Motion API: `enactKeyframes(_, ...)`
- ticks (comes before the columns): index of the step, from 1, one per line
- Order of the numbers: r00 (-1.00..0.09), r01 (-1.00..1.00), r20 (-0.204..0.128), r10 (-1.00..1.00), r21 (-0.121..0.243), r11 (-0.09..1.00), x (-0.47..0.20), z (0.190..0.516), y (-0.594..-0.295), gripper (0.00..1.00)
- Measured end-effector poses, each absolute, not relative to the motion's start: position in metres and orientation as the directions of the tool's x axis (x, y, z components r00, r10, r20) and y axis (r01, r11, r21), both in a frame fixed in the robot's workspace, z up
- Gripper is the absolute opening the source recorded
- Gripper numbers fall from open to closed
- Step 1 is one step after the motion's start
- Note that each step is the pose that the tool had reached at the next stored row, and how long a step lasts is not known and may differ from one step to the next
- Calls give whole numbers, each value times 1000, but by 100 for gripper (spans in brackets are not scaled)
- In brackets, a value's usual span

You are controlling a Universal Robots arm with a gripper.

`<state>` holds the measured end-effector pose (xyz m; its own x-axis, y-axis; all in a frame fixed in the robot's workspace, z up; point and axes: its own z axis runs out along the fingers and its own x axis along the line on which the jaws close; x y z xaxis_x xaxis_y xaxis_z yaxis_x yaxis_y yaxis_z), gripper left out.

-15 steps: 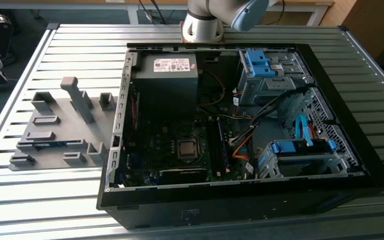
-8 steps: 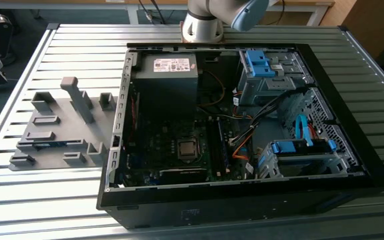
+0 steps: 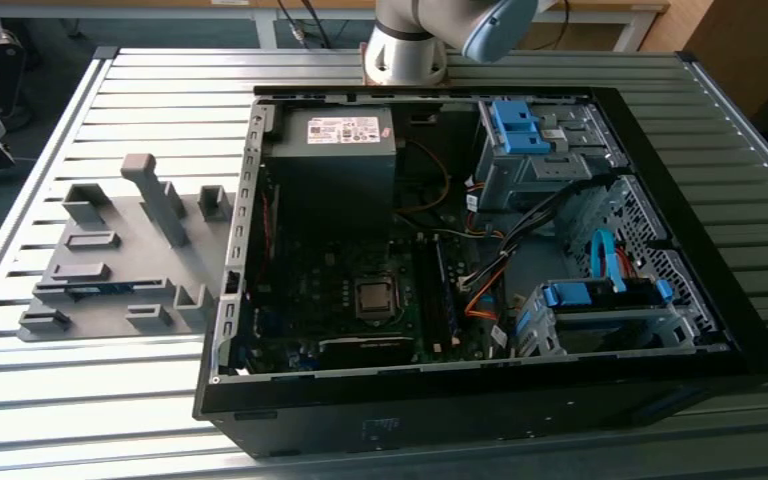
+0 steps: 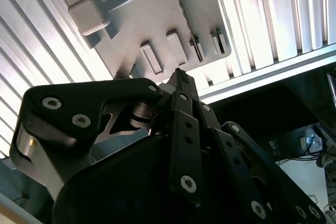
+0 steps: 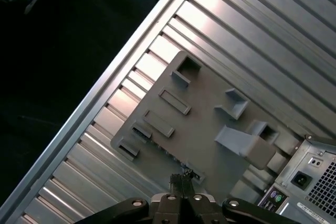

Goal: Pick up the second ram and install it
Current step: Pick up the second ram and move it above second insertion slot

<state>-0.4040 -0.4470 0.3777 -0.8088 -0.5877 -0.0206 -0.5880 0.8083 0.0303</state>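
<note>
Blue ram stick (image 3: 101, 287) sits in a long slot of the grey holder tray (image 3: 117, 262). The tray lies on the slatted table (image 3: 91, 400), just beside the open computer case (image 3: 491, 410), on the exterior view's left. Bare slats surround the tray's other edges. Gripper (image 5: 181, 179) hovers over the tray, fingers closed together, empty.

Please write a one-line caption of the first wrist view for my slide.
Shut gripper above the grey holder tray on the slatted table, computer case beside it.
</note>
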Motion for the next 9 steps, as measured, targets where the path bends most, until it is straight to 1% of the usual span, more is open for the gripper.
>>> enactKeyframes(9,-781,-625,-21,-625,30,780,-404,378,-447,11)
